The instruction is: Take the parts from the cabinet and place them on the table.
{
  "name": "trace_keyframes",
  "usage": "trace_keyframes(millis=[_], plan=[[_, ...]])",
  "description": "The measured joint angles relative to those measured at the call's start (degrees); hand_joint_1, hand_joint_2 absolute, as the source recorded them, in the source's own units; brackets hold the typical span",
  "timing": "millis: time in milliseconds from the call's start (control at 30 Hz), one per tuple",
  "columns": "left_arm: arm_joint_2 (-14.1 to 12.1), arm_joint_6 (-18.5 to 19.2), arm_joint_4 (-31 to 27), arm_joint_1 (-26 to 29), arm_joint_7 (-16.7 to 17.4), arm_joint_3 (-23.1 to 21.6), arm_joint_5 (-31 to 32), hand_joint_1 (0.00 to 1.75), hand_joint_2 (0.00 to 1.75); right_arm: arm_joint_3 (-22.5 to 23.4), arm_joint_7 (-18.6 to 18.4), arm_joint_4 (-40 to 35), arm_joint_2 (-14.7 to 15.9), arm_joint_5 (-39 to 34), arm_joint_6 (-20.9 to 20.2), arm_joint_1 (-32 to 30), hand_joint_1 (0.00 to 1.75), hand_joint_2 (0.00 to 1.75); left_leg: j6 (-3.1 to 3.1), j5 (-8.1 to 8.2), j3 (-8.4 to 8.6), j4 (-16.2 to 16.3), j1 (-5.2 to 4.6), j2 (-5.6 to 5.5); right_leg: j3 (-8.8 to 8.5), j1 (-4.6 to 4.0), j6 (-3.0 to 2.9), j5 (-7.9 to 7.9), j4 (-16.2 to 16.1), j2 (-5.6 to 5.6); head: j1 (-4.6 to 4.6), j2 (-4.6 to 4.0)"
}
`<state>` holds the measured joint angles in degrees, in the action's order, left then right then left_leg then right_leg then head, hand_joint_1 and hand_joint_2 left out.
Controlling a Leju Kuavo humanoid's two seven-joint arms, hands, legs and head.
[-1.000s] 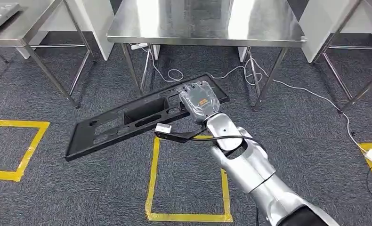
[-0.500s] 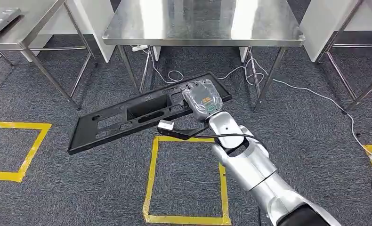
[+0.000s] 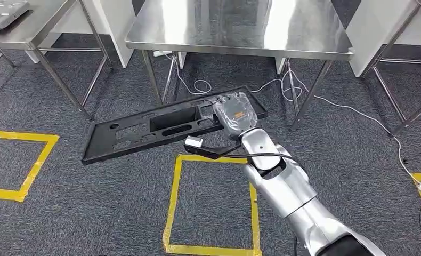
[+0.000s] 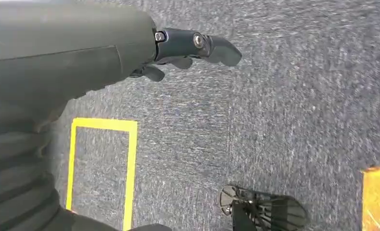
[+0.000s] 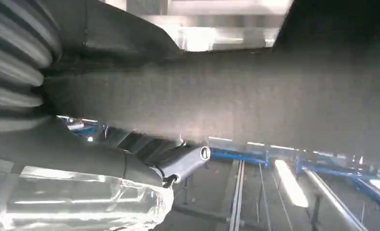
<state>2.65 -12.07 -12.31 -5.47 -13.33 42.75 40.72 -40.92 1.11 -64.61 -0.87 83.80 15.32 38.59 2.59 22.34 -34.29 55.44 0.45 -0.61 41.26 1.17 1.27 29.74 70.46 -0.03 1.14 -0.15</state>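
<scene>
From the head view, the right hand (image 3: 234,113) grips a long black panel (image 3: 160,127) near its right end, its fingers closed around the far edge. The panel hangs in the air above the grey carpet (image 3: 80,208), tilted, with its left end lower, just in front of the steel tabletop (image 3: 235,29). A yellow tape square (image 3: 172,202) marks the carpet below the arm, and a white cable (image 3: 352,112) trails across the floor under the table.

In the left wrist view, the left hand (image 4: 130,57) hangs over the carpet holding nothing, its dark fingers (image 4: 212,45) loosely extended.

In the right wrist view, the panel (image 5: 236,96) lies across the frame against the hand, a dark finger (image 5: 188,159) reaching beneath it.
</scene>
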Motion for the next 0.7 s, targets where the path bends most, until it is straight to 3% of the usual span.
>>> trace_keyframes(millis=[67,233,333,367,400,433,467,500,533,567,600,633,700], plan=[[0.2,0.0,0.0,-0.1,0.0,0.0,0.1,0.0,1.75,0.0,0.0,0.0,0.1,0.1,0.0,0.0,1.75,1.75,-0.67,0.45,-0.04,0.7,0.06,-0.14,-4.98,0.45,1.13,-4.05,-10.5,-0.04,-0.04,0.0],[0.2,0.0,0.0,-0.1,0.0,0.0,0.1,0.0,1.75,0.0,0.0,0.0,0.1,0.1,0.0,0.0,1.75,1.75,-0.67,0.45,-0.04,0.7,0.06,-0.14,-4.98,0.45,1.13,-4.05,-10.5,-0.04,-0.04,0.0],[0.2,0.0,0.0,-0.1,0.0,0.0,0.1,0.0,1.75,0.0,0.0,0.0,0.1,0.1,0.0,0.0,1.75,1.75,-0.98,0.67,-0.16,1.0,-0.04,-0.2,-6.04,0.57,1.15,-4.59,-12.7,-0.04,-0.11,0.0],[0.2,-0.1,0.0,-0.1,0.1,0.0,0.1,0.0,1.75,0.0,0.0,0.0,0.0,0.1,0.0,0.0,1.75,1.75,-1.57,1.33,-0.73,1.9,-0.53,-0.26,-6.5,0.57,0.27,-4.88,-13.1,0.06,-0.02,0.0],[0.2,-0.1,0.0,-0.1,0.1,0.0,0.1,0.0,1.75,0.0,0.0,0.0,0.0,0.1,0.0,-0.1,1.75,1.75,-1.66,1.36,-0.67,1.9,-0.4,-0.22,-6.25,0.6,-0.02,-4.87,-13.0,0.1,0.07,0.0],[0.2,-0.1,0.0,-0.1,0.2,0.0,0.1,0.0,1.75,0.1,0.0,0.0,0.0,0.1,0.0,-0.1,1.75,1.75,-2.08,1.35,-0.63,1.8,-0.16,-0.22,-6.27,0.26,-0.7,-4.84,-12.9,0.09,0.0,0.0],[0.2,-0.6,-0.1,-0.1,0.3,0.0,0.4,0.0,1.75,0.1,0.0,0.0,-0.2,0.2,0.0,-0.1,1.75,1.75,-3.73,7.72,-5.88,13.4,0.58,0.34,-7.17,0.7,-2.23,-4.67,-13.2,0.13,0.35,0.0],[0.2,-0.6,-0.1,-0.1,0.3,0.0,0.4,0.0,1.75,0.1,0.0,0.0,-0.2,0.2,0.0,-0.1,1.75,1.75,-3.83,8.54,-7.08,15.6,0.64,0.34,-7.2,0.64,-2.28,-4.63,-13.2,0.13,0.37,0.0],[0.2,-0.6,-0.1,0.0,0.4,0.0,0.6,0.0,1.75,0.1,0.0,0.0,-0.2,0.2,0.0,-0.1,1.75,1.75,-3.97,9.19,-9.99,20.2,0.74,0.37,-7.32,0.47,-2.45,-4.49,-13.1,0.15,0.33,0.0],[0.2,-0.8,-0.1,-0.1,0.4,0.0,0.8,0.0,1.75,0.4,-0.2,0.0,-0.2,0.3,0.0,-0.2,1.75,1.75,-2.57,0.4,-3.81,6.2,0.6,0.37,-8.29,0.17,-2.37,-3.96,-13.2,0.37,0.37,0.0],[0.1,-0.8,-0.2,-0.1,0.4,0.0,0.8,0.0,1.75,0.5,-0.2,0.0,-0.2,0.3,0.1,-0.2,1.75,1.75,-1.8,-0.18,-2.2,2.8,0.26,0.39,-8.38,0.23,-2.36,-3.87,-13.3,0.39,0.26,0.0],[0.0,-0.8,-0.2,-0.1,0.5,0.0,0.8,0.0,1.75,0.7,-0.3,0.0,-0.2,0.3,0.1,-0.1,1.75,1.75,-1.41,0.36,-1.88,2.5,-0.13,0.61,-8.2,-0.37,-1.96,-3.75,-13.3,0.42,0.26,0.0],[0.0,-0.8,-0.2,-0.2,0.5,0.0,0.9,0.0,1.75,0.9,-0.3,0.0,-0.1,0.4,0.1,-0.4,1.75,1.75,-0.95,0.63,-1.98,2.5,-0.45,0.57,-8.29,0.13,-1.42,-3.63,-13.6,0.36,0.37,0.0]])
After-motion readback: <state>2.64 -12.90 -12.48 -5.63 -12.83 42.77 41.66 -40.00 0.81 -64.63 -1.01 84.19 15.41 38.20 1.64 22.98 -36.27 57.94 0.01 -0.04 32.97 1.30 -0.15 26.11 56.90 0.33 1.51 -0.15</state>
